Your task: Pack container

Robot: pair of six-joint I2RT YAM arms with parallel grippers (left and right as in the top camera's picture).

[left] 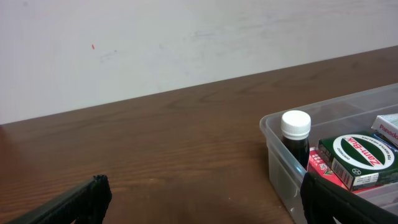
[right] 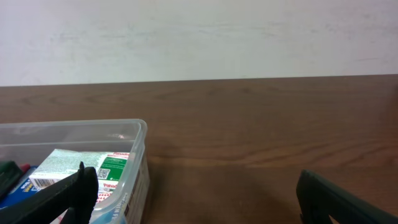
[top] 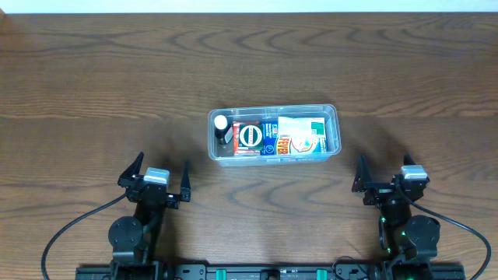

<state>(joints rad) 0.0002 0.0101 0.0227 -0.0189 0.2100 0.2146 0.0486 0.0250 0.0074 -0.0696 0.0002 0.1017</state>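
The clear plastic container (top: 331, 111) sits on the wooden table at the centre. It holds a dark bottle with a white cap (top: 222, 126), a green and red Zam-Buk box (top: 250, 137), a blue box (top: 270, 140) and a white and green box (top: 303, 134). In the left wrist view the container (left: 280, 155) is at the right, with the bottle (left: 296, 134) and the Zam-Buk box (left: 357, 158) inside. In the right wrist view the container (right: 138, 134) is at the left. My left gripper (top: 162, 183) (left: 202, 202) and right gripper (top: 383, 180) (right: 193, 199) are open and empty, nearer me than the container.
A pale wall runs behind the far table edge (left: 186, 87) (right: 249, 79).
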